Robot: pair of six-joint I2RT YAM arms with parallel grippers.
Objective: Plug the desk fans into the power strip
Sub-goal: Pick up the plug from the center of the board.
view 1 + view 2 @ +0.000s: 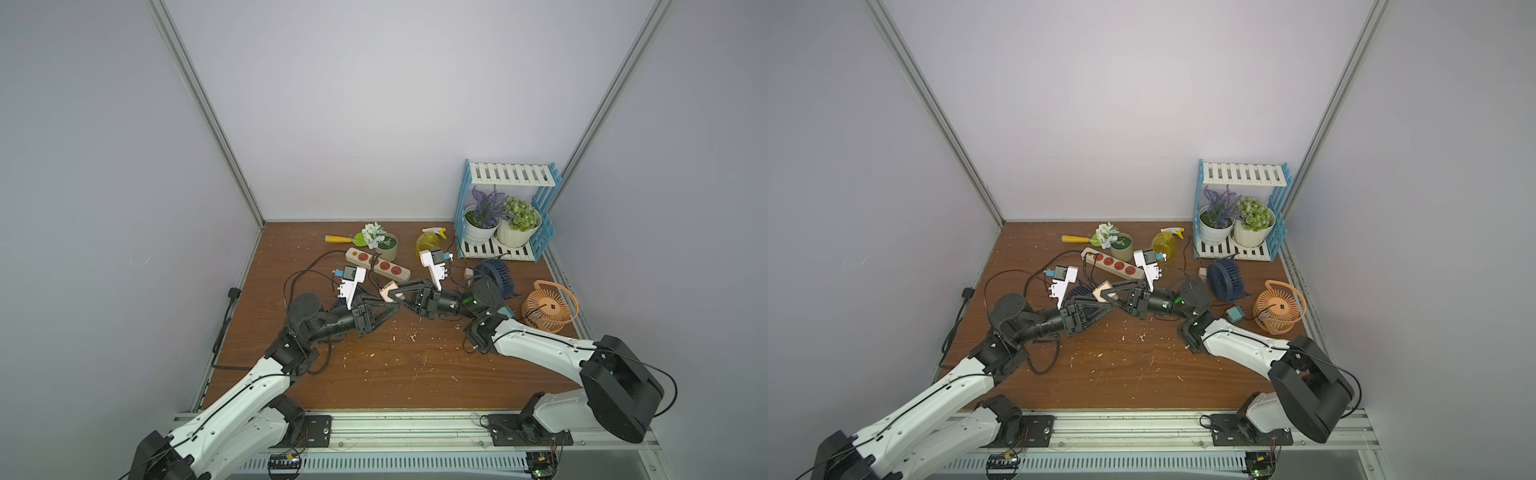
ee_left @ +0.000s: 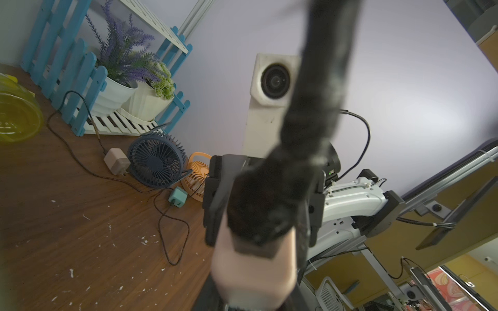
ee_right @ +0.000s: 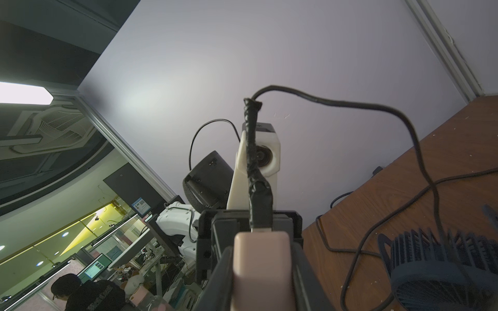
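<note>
Starting at the left, the power strip lies flat on the counter. Its long axis slants from far-left to nearer-right, red sockets facing up. Just this side of its right end, the left fingers are clenched on the pale pink plug, and the right fingers are clamped on that same plug from the opposite side, a two-armed grip! The plug's black cord loops off toward a navy desk fan. So the strip sits beyond the fingertips, toward the back wall, near but apart. Both arms look about equally close. I cannot see which way the prongs point; my read is they must come down onto a socket along that slant.
</note>
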